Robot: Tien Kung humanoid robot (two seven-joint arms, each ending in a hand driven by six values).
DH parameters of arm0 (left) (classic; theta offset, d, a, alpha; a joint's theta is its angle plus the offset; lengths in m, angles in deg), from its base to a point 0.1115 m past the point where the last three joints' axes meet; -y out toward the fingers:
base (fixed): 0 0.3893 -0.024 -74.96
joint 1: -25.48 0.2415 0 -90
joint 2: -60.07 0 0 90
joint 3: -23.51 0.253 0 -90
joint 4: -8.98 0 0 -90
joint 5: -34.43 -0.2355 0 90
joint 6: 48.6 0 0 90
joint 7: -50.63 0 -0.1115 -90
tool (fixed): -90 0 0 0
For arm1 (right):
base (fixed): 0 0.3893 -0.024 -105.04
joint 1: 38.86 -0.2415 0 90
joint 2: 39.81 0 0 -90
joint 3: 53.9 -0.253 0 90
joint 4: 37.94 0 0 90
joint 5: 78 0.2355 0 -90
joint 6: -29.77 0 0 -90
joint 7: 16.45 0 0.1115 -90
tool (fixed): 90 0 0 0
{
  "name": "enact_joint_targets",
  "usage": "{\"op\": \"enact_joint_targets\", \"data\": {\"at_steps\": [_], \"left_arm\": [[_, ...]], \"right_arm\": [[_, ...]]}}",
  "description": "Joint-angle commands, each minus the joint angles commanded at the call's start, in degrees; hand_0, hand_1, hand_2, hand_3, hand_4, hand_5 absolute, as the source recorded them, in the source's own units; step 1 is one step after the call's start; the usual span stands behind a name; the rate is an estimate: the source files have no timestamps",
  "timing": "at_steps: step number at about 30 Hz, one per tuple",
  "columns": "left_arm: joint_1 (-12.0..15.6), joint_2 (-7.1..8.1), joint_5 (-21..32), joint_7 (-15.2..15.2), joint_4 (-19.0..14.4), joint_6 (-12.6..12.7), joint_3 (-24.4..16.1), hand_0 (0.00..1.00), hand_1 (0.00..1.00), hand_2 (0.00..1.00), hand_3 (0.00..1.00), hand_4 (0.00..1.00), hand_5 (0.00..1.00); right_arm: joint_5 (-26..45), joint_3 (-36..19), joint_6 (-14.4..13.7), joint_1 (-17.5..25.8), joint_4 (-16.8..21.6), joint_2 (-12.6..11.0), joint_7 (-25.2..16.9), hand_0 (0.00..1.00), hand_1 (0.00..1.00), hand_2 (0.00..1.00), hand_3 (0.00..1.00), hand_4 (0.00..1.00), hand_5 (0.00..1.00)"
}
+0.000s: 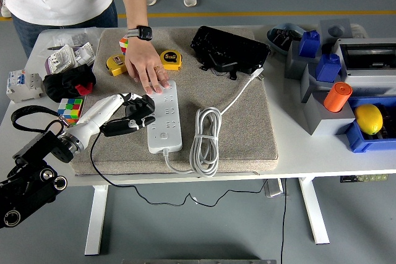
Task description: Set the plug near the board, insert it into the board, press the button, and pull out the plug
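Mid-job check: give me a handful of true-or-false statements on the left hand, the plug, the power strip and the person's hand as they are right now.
1. The robot's left hand grips the black plug. True.
2. A person's hand presses on the far end of the white power strip. True.
3. The power strip lies on bare white table. False: it lies on the beige mat.
4. The strip's coiled white cable lies to the left of the strip. False: it lies to its right.
5. The right hand is reaching for the strip. False: no right hand is in view.
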Motion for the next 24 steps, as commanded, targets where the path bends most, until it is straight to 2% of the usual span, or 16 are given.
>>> {"op": "enact_joint_targets", "data": {"at_steps": [12,24], "left_arm": [[-2.7,0.26,-2.9,1.1,-1.0,-1.1,3.6,0.731,0.747,0.725,0.727,0.911,0.835],[-3.7,0.24,-3.0,1.2,-0.9,-1.4,4.3,0.724,0.739,0.719,0.725,0.904,0.834]], "right_arm": [[0.0,0.0,0.0,-0.1,0.0,0.0,0.0,0.711,0.716,0.729,0.631,0.998,0.616],[0.0,0.1,0.0,-0.1,0.0,0.0,-0.1,0.711,0.716,0.729,0.629,0.998,0.615]]}}
